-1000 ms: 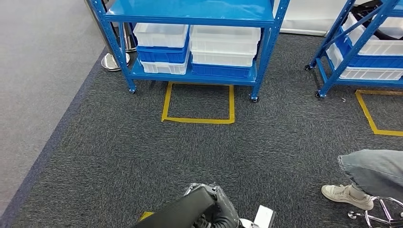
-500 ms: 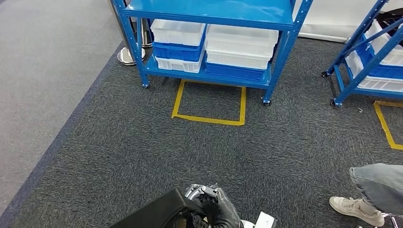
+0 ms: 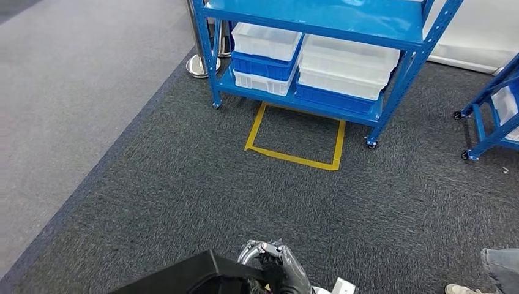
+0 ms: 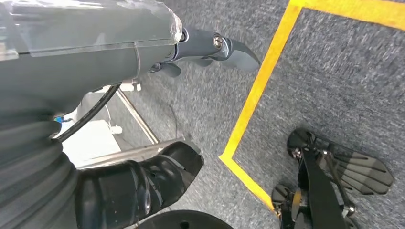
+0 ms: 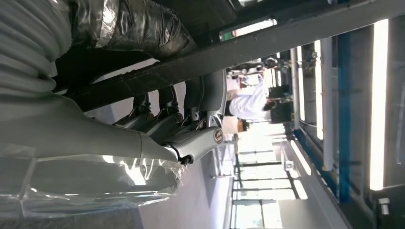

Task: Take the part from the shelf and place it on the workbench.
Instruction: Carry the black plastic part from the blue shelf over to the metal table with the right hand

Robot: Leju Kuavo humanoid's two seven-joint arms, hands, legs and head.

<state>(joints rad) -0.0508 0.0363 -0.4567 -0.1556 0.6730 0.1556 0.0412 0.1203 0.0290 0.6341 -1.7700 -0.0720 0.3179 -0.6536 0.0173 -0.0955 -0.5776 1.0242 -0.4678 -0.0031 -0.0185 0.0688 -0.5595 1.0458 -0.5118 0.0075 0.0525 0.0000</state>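
In the head view my right hand (image 3: 278, 268) holds a flat black part (image 3: 183, 280) at the bottom edge, low in front of my body. The right wrist view shows that hand (image 5: 184, 121) with its fingers (image 5: 167, 102) curled over the part's long dark edge (image 5: 267, 43). My left hand (image 4: 143, 47) hangs over the dark carpet with its thumb (image 4: 224, 47) stretched out and nothing in it. The blue shelf (image 3: 318, 18) stands ahead across the carpet, with white and blue bins (image 3: 343, 64) on its lower level.
A yellow tape square (image 3: 294, 158) marks the carpet in front of the shelf. A second blue shelf (image 3: 489, 116) stands at the right. A person's leg (image 3: 502, 260) and shoe (image 3: 465, 289) are at the bottom right. A stanchion base (image 3: 199, 64) stands left of the shelf.
The camera has turned: shelf and tape square have slid right and slightly down in the picture, the person's leg toward the corner. My right hand still holds the black part.
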